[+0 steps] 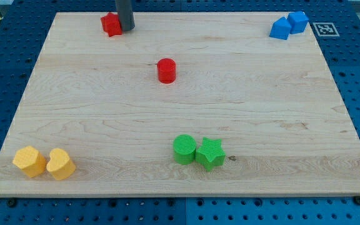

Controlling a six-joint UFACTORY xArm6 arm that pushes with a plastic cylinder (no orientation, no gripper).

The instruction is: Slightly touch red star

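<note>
- The red star sits at the bench's top edge, left of centre; its right side is partly covered by the dark rod, so its outline is hard to read.
- My tip lies just beside the star's right side, seemingly touching; the exact contact cannot be made out. The rod's upper part is cut off by the view's top.
- Red: two, the star and a red cylinder near mid-bench.
- Blue: two, a blue block touching a blue cube at the top right corner.
- Green: two, a green cylinder touching a green star near the bottom edge.
- Yellow: two, a yellow block beside a yellow heart, bottom left corner.
- Bench: one wooden board.
- No end effector with jaws; only the rod.
</note>
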